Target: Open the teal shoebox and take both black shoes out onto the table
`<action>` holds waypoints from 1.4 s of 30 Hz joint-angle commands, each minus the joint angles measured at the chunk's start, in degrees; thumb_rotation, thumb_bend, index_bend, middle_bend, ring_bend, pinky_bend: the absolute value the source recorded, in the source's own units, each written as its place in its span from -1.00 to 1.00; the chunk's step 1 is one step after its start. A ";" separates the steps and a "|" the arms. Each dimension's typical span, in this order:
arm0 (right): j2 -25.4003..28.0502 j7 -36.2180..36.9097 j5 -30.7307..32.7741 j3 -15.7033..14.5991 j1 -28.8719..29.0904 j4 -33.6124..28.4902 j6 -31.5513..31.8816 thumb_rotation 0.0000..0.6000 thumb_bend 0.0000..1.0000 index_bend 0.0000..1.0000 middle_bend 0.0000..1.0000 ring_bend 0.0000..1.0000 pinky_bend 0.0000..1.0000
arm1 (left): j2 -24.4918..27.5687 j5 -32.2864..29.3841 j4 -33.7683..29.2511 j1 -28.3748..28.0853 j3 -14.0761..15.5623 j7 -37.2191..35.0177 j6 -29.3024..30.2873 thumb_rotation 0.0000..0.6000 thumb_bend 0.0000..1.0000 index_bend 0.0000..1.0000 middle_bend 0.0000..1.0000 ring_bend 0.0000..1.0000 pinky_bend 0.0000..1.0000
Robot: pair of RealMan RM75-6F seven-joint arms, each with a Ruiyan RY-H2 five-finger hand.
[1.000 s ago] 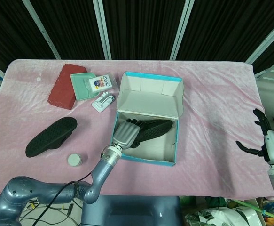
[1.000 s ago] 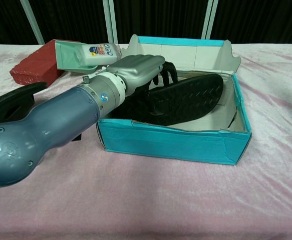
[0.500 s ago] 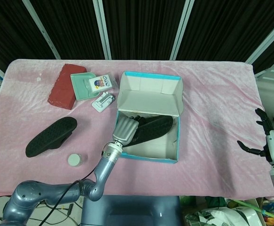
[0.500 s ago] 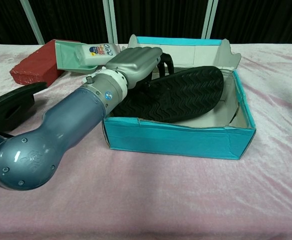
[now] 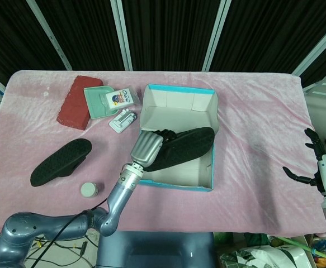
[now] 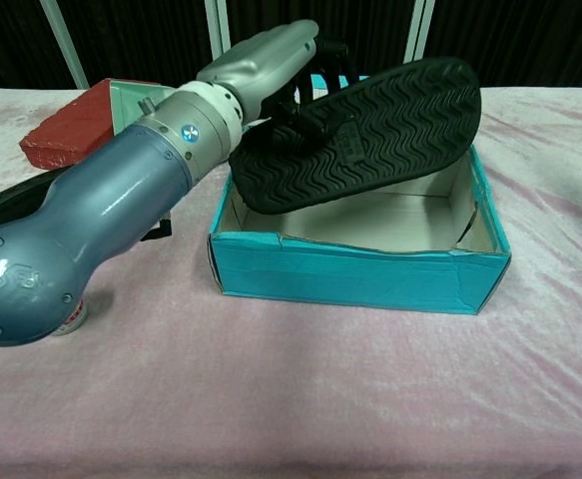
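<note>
The teal shoebox (image 5: 176, 185) (image 6: 360, 284) stands open mid-table, its lid (image 5: 178, 106) folded back. My left hand (image 5: 146, 149) (image 6: 261, 55) grips a black shoe (image 5: 184, 147) (image 6: 365, 130) and holds it above the box, sole tilted toward the chest camera. The box floor under it looks bare. A second black shoe (image 5: 60, 162) (image 6: 11, 205) lies sole up on the pink cloth to the left of the box. My right hand (image 5: 313, 170) hangs at the table's right edge, fingers spread, holding nothing.
A red brick (image 5: 79, 101) lies at the back left, beside a mint tray (image 5: 95, 101) holding a white bottle (image 5: 118, 99). A small white packet (image 5: 123, 120) sits near the box's left corner. A small round jar (image 5: 88, 190) stands near the front left.
My left hand has lifted the black shoe up out of the box. The box has shifted slightly. The right hand has barely moved.
</note>
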 commanded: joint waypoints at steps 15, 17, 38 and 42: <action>0.18 -0.08 -0.39 0.15 0.14 -0.20 0.24 1.00 -0.77 -1.00 -1.00 -1.00 -0.67 | 17.21 4.32 -24.66 11.72 -1.77 -7.14 8.31 1.00 0.04 -0.08 0.13 0.03 0.30; 0.04 -0.03 -0.56 0.11 0.23 -0.12 0.21 1.00 -0.77 -1.00 -1.00 -1.00 -0.67 | 21.09 2.82 -27.35 14.29 -0.62 -5.08 8.90 1.00 0.04 -0.09 0.12 0.02 0.29; -1.05 -0.22 -1.70 -0.51 1.02 0.27 -0.12 1.00 -0.77 -1.00 -1.00 -1.00 -0.68 | 22.78 -14.56 -11.83 24.71 4.92 -5.16 3.36 1.00 -0.40 -0.33 -0.05 -0.12 0.21; -0.76 -0.39 -1.65 -0.67 0.68 -0.13 0.25 1.00 -0.77 -1.00 -1.00 -1.00 -0.67 | 21.90 -14.20 -12.20 24.77 4.51 -5.47 3.00 1.00 -0.99 -0.76 -0.52 -0.64 -0.17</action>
